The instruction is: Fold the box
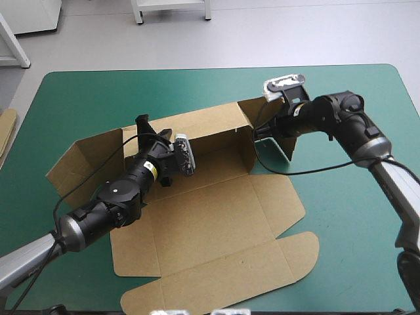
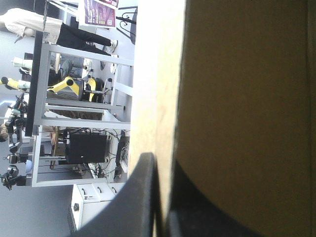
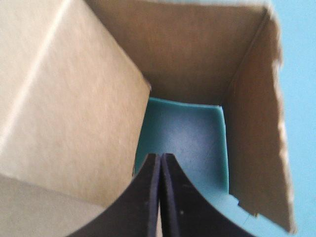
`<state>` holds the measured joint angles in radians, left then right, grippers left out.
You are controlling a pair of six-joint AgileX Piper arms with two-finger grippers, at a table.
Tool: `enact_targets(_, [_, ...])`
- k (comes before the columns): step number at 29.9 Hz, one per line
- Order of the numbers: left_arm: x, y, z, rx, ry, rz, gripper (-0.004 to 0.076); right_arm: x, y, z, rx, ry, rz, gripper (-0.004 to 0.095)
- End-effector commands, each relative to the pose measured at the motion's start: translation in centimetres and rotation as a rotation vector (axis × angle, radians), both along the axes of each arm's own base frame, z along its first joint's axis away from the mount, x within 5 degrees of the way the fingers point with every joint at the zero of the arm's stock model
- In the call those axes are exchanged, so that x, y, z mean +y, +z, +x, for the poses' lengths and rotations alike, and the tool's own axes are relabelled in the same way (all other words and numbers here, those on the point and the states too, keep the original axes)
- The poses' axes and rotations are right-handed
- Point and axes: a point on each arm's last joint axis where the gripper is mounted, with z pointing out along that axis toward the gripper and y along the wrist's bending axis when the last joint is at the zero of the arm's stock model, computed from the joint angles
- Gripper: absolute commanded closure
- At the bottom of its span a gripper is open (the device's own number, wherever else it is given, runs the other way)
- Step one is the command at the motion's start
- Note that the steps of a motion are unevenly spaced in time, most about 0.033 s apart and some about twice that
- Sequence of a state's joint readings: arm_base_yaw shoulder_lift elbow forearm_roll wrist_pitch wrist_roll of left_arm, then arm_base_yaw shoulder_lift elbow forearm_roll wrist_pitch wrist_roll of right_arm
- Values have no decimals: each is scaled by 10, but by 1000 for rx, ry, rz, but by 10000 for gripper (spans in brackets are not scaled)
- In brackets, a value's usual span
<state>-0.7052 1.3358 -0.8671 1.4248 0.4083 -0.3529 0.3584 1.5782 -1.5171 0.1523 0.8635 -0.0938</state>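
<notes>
The box lay near the middle of the bench, on the teal-green cover, most of its brown board still flat. The broad panels and a rounded flap spread toward the near edge. Along the far side one long wall stood raised, and a side flap stood up at a slant toward the bench's left edge.

The left hand was at the top edge of that raised wall, toward its left end. In the left wrist view its black fingers stood all but together, with the pale cut edge of the board running between them, so the hand was clamped on the wall.

The right hand was at the wall's right end, where a short end flap stood up. Its fingers were pressed together into one pointed arch, with no board seen between them. They pointed down into a pocket with brown board standing on three sides and a patch of teal-green cover at the bottom, just ahead of the tips.

An edge of more board showed at the bench's left edge, well apart from the box.
</notes>
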Motion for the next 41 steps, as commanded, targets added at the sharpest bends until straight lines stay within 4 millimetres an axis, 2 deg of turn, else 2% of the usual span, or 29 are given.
enact_targets(1, [3,5,-3,21,52,-78,733,-5,43,11,-108,-20,39,927])
enact_targets(6, [3,5,-3,20,53,-77,732,-9,58,31,-120,-43,96,927])
enact_targets(11, [3,5,-3,20,53,-77,732,-17,62,47,-119,-41,170,927])
enact_targets(15, [3,5,-3,20,53,-77,733,-14,69,54,-134,-5,241,927])
enact_targets(21, [3,5,-3,20,53,-77,733,-9,75,70,-158,11,257,927])
enact_targets(27, [4,5,-3,20,58,-75,733,-4,66,91,-131,24,256,927])
enact_targets(32, [5,5,-3,19,65,-73,732,-10,51,107,-64,18,302,927])
enact_targets(41, [5,5,-3,21,67,-77,732,-39,39,112,35,-10,290,927])
